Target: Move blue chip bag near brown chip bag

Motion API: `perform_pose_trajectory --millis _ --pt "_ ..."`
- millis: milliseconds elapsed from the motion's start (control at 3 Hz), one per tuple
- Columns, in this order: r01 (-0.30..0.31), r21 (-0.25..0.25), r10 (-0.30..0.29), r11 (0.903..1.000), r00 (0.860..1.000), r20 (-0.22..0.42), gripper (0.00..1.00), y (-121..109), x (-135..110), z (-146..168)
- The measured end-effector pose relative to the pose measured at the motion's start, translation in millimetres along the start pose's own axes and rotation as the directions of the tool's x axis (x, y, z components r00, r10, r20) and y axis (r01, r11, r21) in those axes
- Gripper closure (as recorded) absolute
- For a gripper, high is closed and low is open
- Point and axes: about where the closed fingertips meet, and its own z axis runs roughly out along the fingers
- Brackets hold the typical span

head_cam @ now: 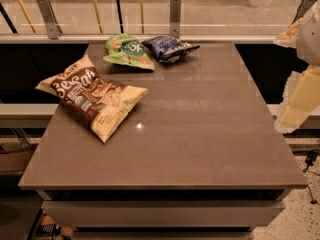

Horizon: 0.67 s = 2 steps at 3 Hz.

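The blue chip bag (169,48) lies at the table's far edge, dark navy with white lettering, touching the green snack bag (129,52) to its left. The brown chip bag (92,97) lies flat on the table's left side, big and puffy with white lettering and pale yellow edges. My gripper (294,113) hangs off the table's right edge at about mid-depth, pale cream, well away from both bags and holding nothing that I can see.
The grey-brown table (200,134) has drawers under its front edge. A glass railing with metal posts (174,15) runs behind the far edge. A ledge runs along both sides of the table.
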Motion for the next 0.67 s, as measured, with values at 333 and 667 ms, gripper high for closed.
perform_pose_trajectory --millis 333,667 --pt "0.052 0.053 -0.053 0.9973 0.998 0.026 0.00 -20 -4 3" --pt "0.128 0.126 -0.137 0.9837 0.988 0.065 0.00 -57 -16 12"
